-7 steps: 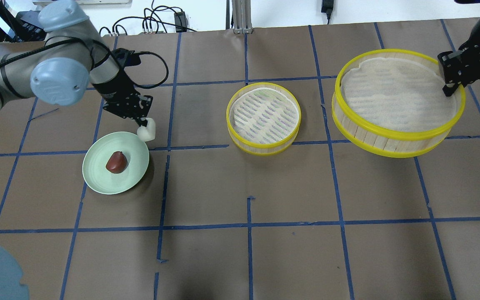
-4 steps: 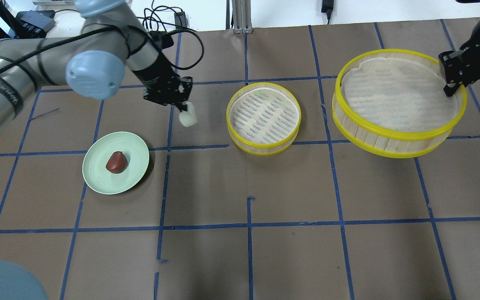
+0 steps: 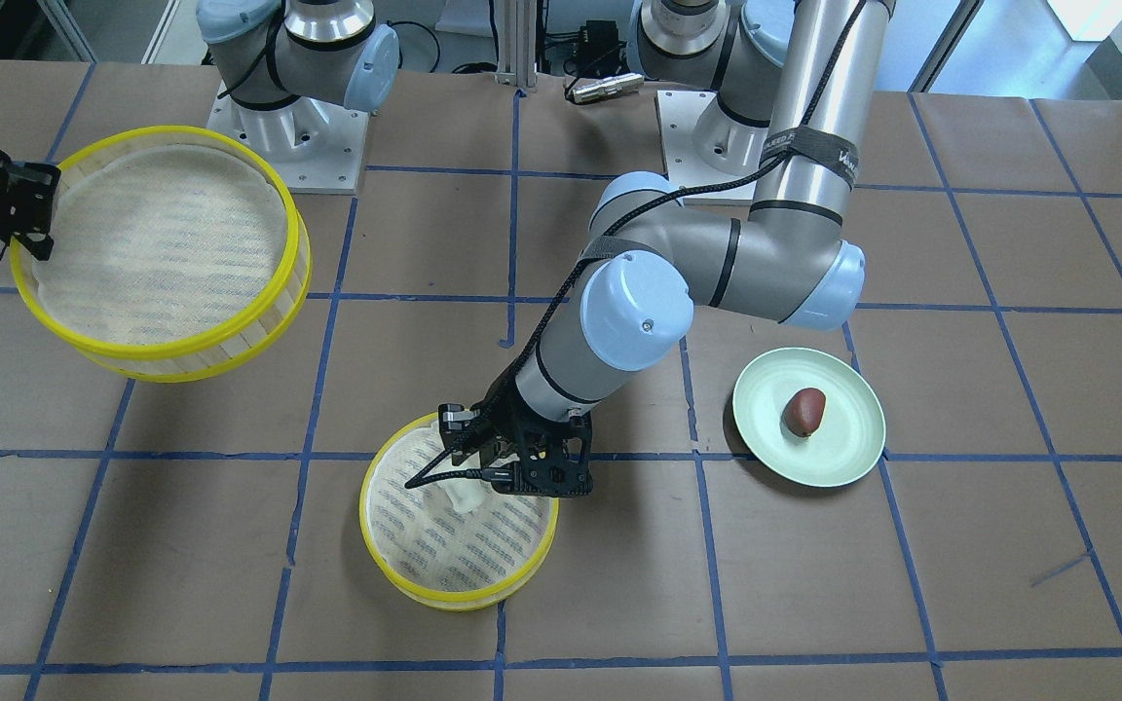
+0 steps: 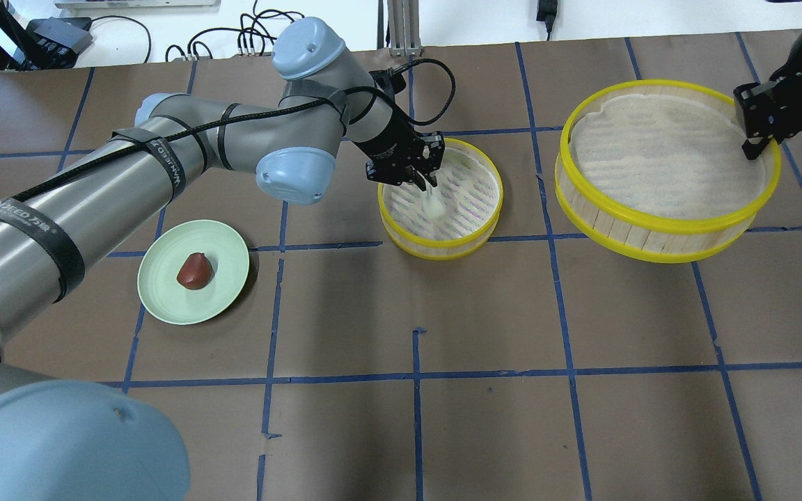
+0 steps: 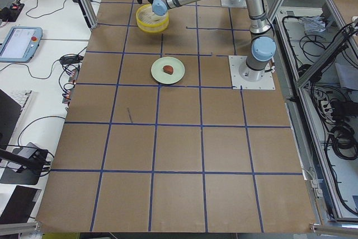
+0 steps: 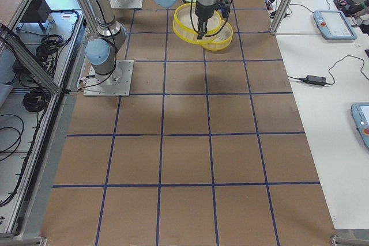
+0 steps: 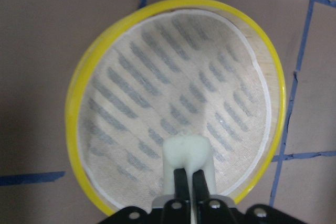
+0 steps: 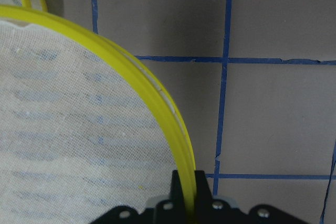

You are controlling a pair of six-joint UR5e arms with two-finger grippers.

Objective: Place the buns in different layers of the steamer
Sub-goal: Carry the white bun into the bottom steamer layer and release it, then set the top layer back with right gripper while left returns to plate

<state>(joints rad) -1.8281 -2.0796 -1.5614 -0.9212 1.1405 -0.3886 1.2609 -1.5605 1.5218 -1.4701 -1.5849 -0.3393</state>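
My left gripper is opening and lets go of the white bun over the mesh liner of the steamer layer on the table. The left wrist view shows the white bun at the fingertips inside that layer. The front view shows the same bun and layer. My right gripper is shut on the yellow rim of the other steamer layer and holds it in the air at the right, tilted. The reddish-brown bun lies on the pale green plate.
Brown paper with a blue tape grid covers the table. Cables lie at the far edge. My left arm stretches across the table's left half above the plate. The arm bases stand at the robot's side.
My left gripper has carried the white bun to the right, from beside the plate to over the steamer layer on the table. The right gripper and its lifted layer have stayed in place.
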